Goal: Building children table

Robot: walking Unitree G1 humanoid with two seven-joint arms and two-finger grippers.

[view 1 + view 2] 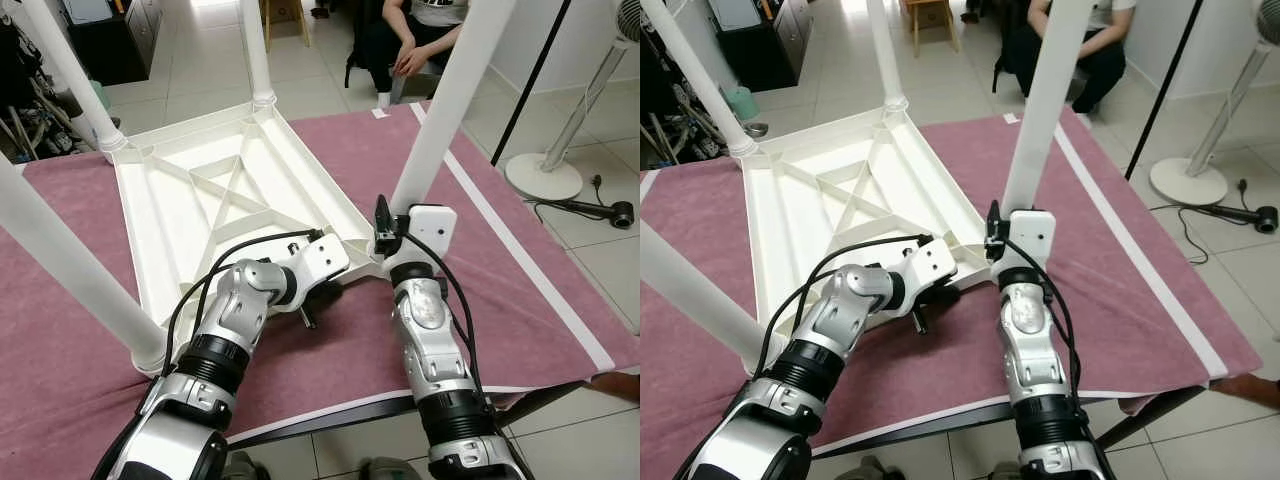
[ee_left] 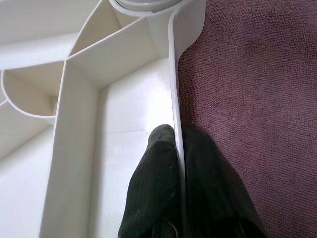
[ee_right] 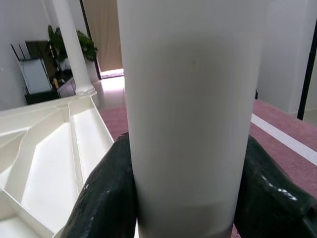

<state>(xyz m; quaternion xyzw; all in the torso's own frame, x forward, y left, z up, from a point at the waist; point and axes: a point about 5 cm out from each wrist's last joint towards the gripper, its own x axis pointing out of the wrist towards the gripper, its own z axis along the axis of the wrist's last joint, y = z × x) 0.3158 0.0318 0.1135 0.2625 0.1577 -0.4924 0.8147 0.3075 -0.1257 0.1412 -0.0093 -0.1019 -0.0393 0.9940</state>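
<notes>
A white children's table lies upside down on a maroon cloth, with its legs pointing up. My right gripper is shut around the near-right leg, just above where the leg meets the corner; its black fingers press on both sides. My left gripper is shut on the thin side rim of the tabletop close to that same corner, one finger inside the frame and one outside over the cloth. The other legs stand at the far left, the far side and the near left.
A person sits beyond the far edge of the work surface. A white fan stand and a black cable are on the floor to the right, beside a black pole. The cloth's front edge is near my arms.
</notes>
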